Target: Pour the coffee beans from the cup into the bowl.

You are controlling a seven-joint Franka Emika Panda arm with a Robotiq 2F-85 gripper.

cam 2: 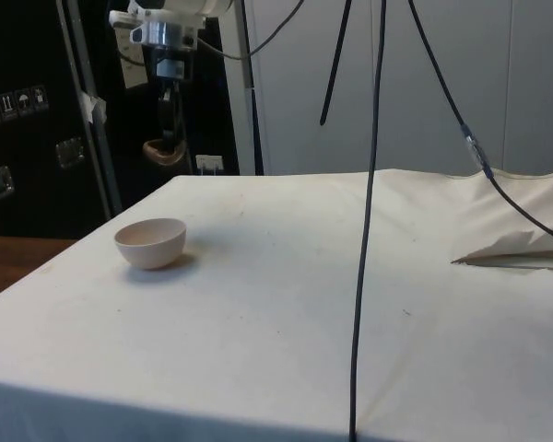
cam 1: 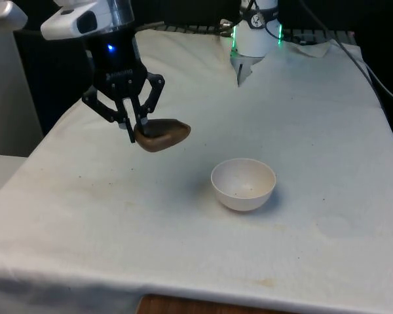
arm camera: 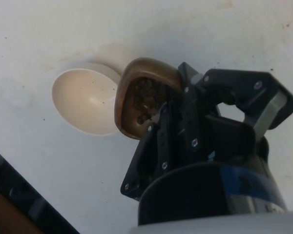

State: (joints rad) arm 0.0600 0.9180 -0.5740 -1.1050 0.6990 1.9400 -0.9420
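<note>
Your pincer (cam 1: 136, 127) is clamped on the brown cup (cam 1: 162, 135) of beans, held in the air off to the front view's left of the white bowl (cam 1: 243, 184) on the tabletop (cam 1: 314, 131); tip now and beans may spill short onto the cloth.

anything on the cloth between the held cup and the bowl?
Nothing: front view shows bare white cloth between the brown cup and the bowl.
</note>
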